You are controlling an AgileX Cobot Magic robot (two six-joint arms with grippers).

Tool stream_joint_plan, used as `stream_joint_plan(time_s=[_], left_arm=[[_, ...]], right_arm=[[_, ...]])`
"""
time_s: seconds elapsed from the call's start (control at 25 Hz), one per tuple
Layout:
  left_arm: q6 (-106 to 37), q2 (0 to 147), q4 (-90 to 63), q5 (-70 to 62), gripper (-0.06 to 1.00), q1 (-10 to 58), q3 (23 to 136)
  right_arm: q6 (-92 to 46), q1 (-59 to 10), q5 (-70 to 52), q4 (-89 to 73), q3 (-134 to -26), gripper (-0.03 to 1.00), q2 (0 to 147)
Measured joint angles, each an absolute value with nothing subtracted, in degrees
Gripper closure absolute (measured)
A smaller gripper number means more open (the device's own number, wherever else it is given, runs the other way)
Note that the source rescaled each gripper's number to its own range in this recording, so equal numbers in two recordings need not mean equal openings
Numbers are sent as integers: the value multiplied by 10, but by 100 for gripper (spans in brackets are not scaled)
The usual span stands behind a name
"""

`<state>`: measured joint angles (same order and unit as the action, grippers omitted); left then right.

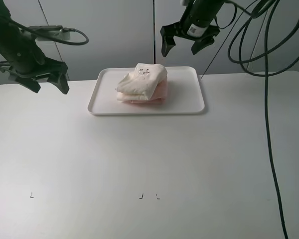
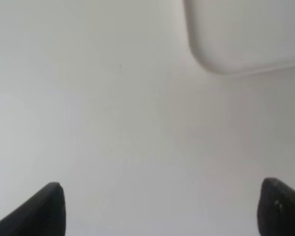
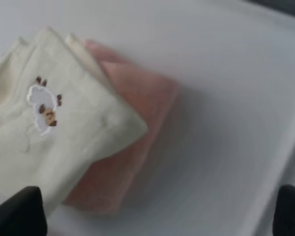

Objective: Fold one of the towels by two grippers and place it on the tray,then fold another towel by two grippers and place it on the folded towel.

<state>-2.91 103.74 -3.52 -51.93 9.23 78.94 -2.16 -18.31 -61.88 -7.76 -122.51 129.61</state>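
Note:
The white tray (image 1: pixel 188 92) lies at the back middle of the table. On it the folded pale pink towel (image 1: pixel 161 93) sits under the folded cream-white towel (image 1: pixel 142 79), which lies slightly askew with its embroidered mark up. My right gripper (image 1: pixel 181 50) hangs open above the tray's far edge, holding nothing. The right wrist view looks down on the cream-white towel (image 3: pixel 54 132), the pink towel (image 3: pixel 132 123) and the tray (image 3: pixel 226 113), with the right gripper (image 3: pixel 155 216) spread wide. My left gripper (image 1: pixel 50 87) hovers open left of the tray. The left wrist view shows the left gripper (image 2: pixel 162 211) open over bare table, with the tray's corner (image 2: pixel 236 34) beyond.
The white table (image 1: pixel 149 164) stretches toward the front, with small dark marks (image 1: pixel 148 196) near its front edge. Black cables (image 1: pixel 269 99) hang down at the right side. A pale wall stands behind the table.

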Motion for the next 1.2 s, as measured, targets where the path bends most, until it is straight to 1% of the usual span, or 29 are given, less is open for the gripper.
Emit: stream_joint_plan(time_s=[0.08,0.2,0.28,0.36,0.56,0.8,0.96,1.2], left_arm=[[-30,1001,-35,-501,-5,92,764],[-30,931,-35,-477,-5,92,693],[-30,873,-35,-469,-5,92,644],[-30,816,-35,-466,-5,92,597],[-21,673,-35,-457,-5,92,519],[-17,541,-37,-467,-5,92,456],[0,461,-37,-477,-5,92,411],[7,353,-37,-525,-5,92,371]], right_arm=[[-17,-183,-627,-45,-1223,-2,1258],[-16,-183,-624,-22,-1174,-2,1192],[-17,-183,-605,-12,-1112,-2,1139],[-19,-183,-578,-4,-1026,-2,1073],[-20,-183,-528,25,-830,-2,905],[-18,-183,-518,33,-663,-2,704],[-16,-183,-517,33,-557,-2,597],[-14,-183,-520,33,-445,-2,457]])
